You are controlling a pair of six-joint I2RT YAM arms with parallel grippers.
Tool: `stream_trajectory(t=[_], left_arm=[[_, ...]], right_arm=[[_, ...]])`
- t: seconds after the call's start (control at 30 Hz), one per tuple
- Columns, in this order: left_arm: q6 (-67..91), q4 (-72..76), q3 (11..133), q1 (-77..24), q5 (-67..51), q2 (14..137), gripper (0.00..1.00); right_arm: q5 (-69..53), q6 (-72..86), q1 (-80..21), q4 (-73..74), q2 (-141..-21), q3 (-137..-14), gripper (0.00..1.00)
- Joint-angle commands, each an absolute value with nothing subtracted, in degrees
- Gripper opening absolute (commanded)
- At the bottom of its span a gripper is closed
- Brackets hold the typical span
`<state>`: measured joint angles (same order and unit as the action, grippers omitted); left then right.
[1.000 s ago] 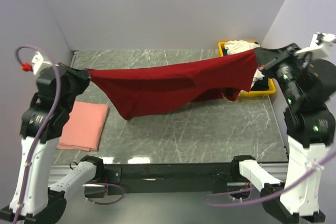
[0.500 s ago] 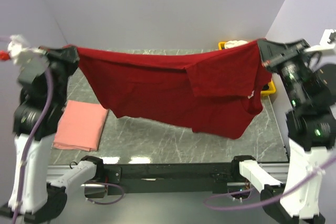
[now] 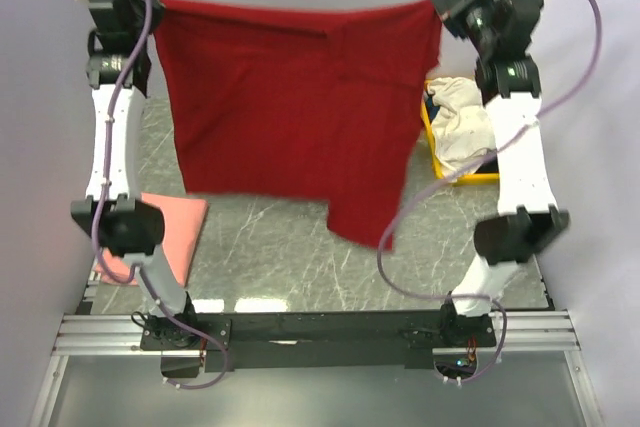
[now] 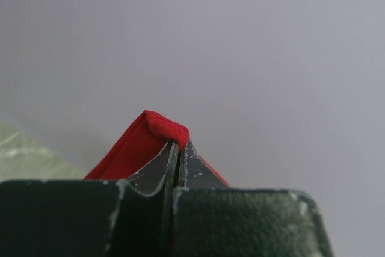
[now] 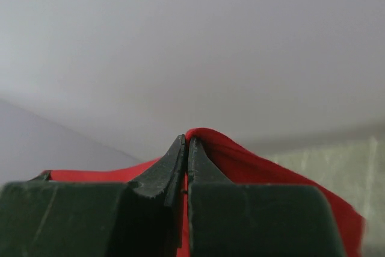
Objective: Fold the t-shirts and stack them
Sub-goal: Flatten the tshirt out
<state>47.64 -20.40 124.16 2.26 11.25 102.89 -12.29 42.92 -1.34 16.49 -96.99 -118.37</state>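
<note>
Top: left gripper (image 3: 152, 9) and right gripper (image 3: 447, 7) are raised high, each clamped on a top corner of the dark red t-shirt (image 3: 290, 107). Soft cloth hangs as a sheet between them, lower edge uneven.
Folded pink t-shirt (image 3: 178, 232) lies flat on the marbled table (image 3: 300, 247) below the left gripper. White t-shirt (image 3: 462, 112) is crumpled in the yellow bin (image 3: 470, 176) below the right.
Left wrist: jaws pinched shut, rolled red hem past the tips.
Right wrist: same, bare wall ahead.

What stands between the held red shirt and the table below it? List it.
Nothing visible. The red shirt hangs between left gripper and right gripper above bare table; pink shirt lies left, yellow bin right. Table behind the cloth is hidden.
</note>
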Motion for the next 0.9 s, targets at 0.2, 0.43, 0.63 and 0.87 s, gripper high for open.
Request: stream_trajectory(t=[0.2, 0.43, 0.63, 0.87], left_arm=[[50.8, -5.5, 126.2, 7.9, 1.1, 98.8, 0.00], [52.6, -8.4, 100.0, 7.9, 2.6, 86.0, 0.01], [56.7, -9.5, 68.6, 7.8, 1.9, 73.6, 0.01], [60.3, -8.4, 39.7, 7.9, 1.2, 68.6, 0.01]], right_arm=[[-13.4, 43.5, -0.4, 7.9, -97.1, -129.9, 0.00], [-15.9, 44.5, 1.6, 7.2, -82.1, -97.3, 0.00], [-16.6, 43.8, 2.2, 9.3, -72.2, -68.1, 0.00], [-15.2, 40.0, 3.2, 10.1, -74.9, -49.1, 0.00]])
